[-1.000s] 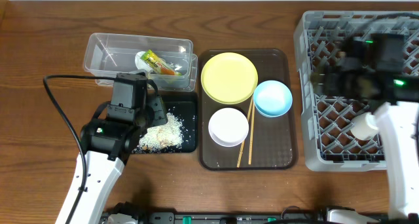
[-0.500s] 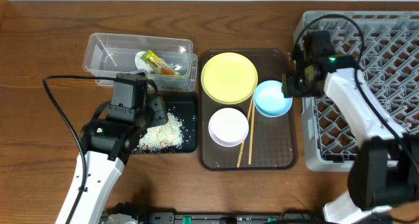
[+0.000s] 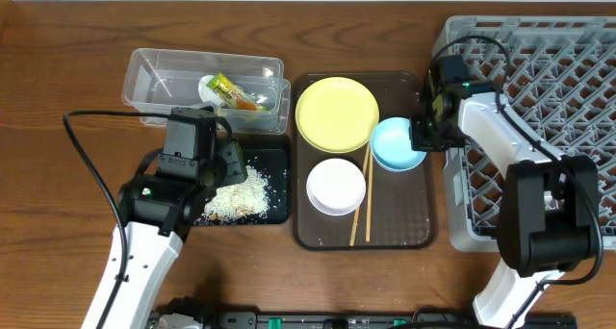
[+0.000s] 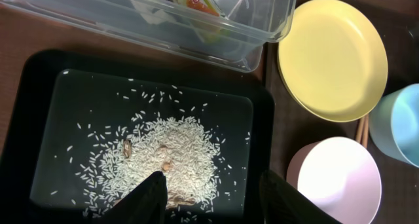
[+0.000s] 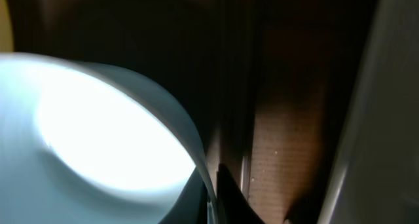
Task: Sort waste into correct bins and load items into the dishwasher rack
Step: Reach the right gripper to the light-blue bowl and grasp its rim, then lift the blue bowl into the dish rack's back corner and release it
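Left gripper point(image 4: 216, 203): we see its fingers part open and holding nothing, hanging over the 6 o'clock half of the black tray point(image 4: 39, 70)
Right gripper point(image 3: 423, 135): at the 3 o'clock rim of the light blue bowl point(image 3: 395, 144); in the wrist view we see one fingertip on each side of the rim, pinching it
Rice scraps point(image 4: 163, 160): heaped in the middle of the black tray, with loose grains scattered towards 12 and 9 o'clock
Clear plastic tub point(image 3: 154, 74): just beside the black tray at its 12 o'clock
Snack wrapper point(image 3: 234, 92): inside the tub towards its 3 o'clock end, with crumpled white paper point(image 3: 207, 87) against it at 9 o'clock
Brown serving tray point(image 3: 404, 223): at 3 o'clock of both bins, just beside them
Pale yellow plate point(image 3: 337, 113): in the serving tray's 11 o'clock corner
Light blue bowl: on the serving tray at the plate's 4 o'clock, just beside it
White bowl point(image 3: 336, 186): on the serving tray at the plate's 6 o'clock, just beside it
Wooden chopsticks point(image 3: 362, 194): lying together along the white bowl's 3 o'clock side, running from 12 to 6 o'clock
Dishwasher rack point(image 3: 577, 69): at the 3 o'clock end of the table point(image 3: 58, 98), just beside the serving tray; we see the right arm crossing its 9 o'clock edge
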Robot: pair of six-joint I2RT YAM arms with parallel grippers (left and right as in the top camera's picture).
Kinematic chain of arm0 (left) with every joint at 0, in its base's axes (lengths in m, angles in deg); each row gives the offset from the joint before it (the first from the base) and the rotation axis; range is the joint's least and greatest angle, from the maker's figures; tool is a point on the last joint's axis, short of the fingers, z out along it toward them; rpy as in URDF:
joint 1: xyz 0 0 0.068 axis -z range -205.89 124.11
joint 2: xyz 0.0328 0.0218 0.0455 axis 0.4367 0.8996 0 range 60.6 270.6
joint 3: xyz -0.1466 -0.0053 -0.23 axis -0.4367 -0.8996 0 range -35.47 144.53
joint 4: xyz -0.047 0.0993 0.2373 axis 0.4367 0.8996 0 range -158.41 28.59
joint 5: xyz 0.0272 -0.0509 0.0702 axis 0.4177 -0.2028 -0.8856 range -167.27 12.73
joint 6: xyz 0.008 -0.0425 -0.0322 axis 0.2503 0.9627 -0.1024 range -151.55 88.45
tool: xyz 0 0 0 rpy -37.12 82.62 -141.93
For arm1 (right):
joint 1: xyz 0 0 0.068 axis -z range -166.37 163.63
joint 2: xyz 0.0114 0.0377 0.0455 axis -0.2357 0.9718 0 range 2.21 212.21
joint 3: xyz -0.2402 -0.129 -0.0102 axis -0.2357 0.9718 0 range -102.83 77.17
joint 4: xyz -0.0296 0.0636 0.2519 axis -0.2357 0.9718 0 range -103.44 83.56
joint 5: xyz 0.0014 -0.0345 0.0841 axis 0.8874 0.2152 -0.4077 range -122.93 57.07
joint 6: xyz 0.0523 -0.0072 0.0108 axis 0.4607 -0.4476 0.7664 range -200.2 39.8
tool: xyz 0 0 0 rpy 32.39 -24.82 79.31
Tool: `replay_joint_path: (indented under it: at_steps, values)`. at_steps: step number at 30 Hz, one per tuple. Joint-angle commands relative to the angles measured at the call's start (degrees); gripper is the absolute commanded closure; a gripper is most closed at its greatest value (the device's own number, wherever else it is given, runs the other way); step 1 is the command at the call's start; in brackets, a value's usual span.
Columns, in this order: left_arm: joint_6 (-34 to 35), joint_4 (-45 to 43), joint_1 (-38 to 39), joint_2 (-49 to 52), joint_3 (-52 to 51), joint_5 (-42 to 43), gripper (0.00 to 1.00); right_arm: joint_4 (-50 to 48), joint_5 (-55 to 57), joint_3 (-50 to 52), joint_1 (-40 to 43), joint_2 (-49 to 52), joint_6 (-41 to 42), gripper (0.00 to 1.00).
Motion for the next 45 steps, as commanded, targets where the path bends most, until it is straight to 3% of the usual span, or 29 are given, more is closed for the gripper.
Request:
replay_joint_path:
  at_steps: [1, 7, 12, 18, 25, 31, 45]
  values:
    - [-0.13, 0.20, -0.24, 0.33, 0.22, -0.68, 0.51, 0.13, 0.28, 0.00, 0.07, 0.04, 0.72, 0.99]
    - [-0.11, 0.20, -0.24, 0.33, 0.22, -0.68, 0.51, -0.59, 3.52, -1.18, 1.44, -8.66, 0.68, 0.99]
    - [-0.13, 0.17, -0.24, 0.33, 0.22, -0.68, 0.51, -5.64, 15.23, -1.36, 1.86, -18.21, -0.04, 0.99]
    - [-0.13, 0.17, -0.24, 0.33, 0.22, -0.68, 0.51, -15.80, 29.42, -1.36, 1.86, -23.71, -6.67, 0.99]
    - [-0.11, 0.15, -0.24, 0.33, 0.22, -0.68, 0.51, -28.79, 48.43, -1.33, 1.92, -21.90, -18.05, 0.99]
    - [-0.13, 0.15, -0.24, 0.33, 0.22, -0.68, 0.51, -40.87, 49.99, -1.33, 2.84, -16.98, -29.57, 0.99]
    - [-0.11, 0.20, -0.24, 0.33, 0.22, -0.68, 0.51, -54.18, 61.92, -1.33, 4.59, -1.99, -30.38, 0.99]
